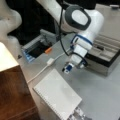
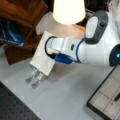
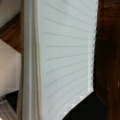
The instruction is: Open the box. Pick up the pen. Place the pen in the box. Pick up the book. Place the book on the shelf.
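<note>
Step in hand, as judged: picking up the book. The box lid is up, and a slim dark thing that is probably the pen (image 2: 116, 98) lies in one compartment.

How to do it well (judgement):
- The book (image 1: 57, 96) is broad, thin and propped up on a metal stand, so a top-down pinch has nothing to bite. Take it by one edge.
- Choose a plain edge. The spiral edge looks to be the one facing the shelf (image 1: 13, 92), and its wire would make the hold slip.
- Bite deep past the edge. Held by a corner, the cover is likely to sag or fan open.
- Lift slowly and keep the book away from the shelf side just beside it.

Layout, taken from the book:
- Perforated strips (image 1: 78, 113) touch or sit just past its near corner.
- The tool (image 1: 68, 68) hangs close over the book's far corner, towards the box. Its fingers are spread, but I cannot tell whether they touch the cover.
- In the wrist view the book (image 3: 67, 57) fills most of the frame, with brown shelf wood (image 3: 107, 50) along its dotted edge.
- The white cable (image 1: 41, 70) runs just beyond the book's far edge.
- The box (image 1: 110, 62) stands farther off, well apart, at a front view's right.
</note>
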Available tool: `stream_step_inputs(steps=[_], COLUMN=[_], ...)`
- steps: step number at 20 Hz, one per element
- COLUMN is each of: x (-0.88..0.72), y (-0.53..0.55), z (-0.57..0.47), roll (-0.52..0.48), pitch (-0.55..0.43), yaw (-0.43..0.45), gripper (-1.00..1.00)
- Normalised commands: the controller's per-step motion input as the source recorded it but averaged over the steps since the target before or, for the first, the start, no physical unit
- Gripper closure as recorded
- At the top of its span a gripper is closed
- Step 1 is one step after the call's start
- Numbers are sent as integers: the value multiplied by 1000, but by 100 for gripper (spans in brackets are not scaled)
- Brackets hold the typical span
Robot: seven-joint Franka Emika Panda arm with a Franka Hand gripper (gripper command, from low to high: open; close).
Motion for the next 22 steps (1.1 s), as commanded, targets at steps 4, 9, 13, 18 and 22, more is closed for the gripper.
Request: stream_step_inputs(steps=[4, 9, 13, 18, 22], x=[-146, -132, -127, -127, -130], y=[-104, -120, -158, -147, -201], z=[-112, -92, -61, -71, -78], roll=[-363, -314, -296, -242, -210], pitch=[-125, -105, -80, -117, -163], yaw=[103, 179, 232, 204, 191], gripper=[-100, -100, -100, -100, -100])
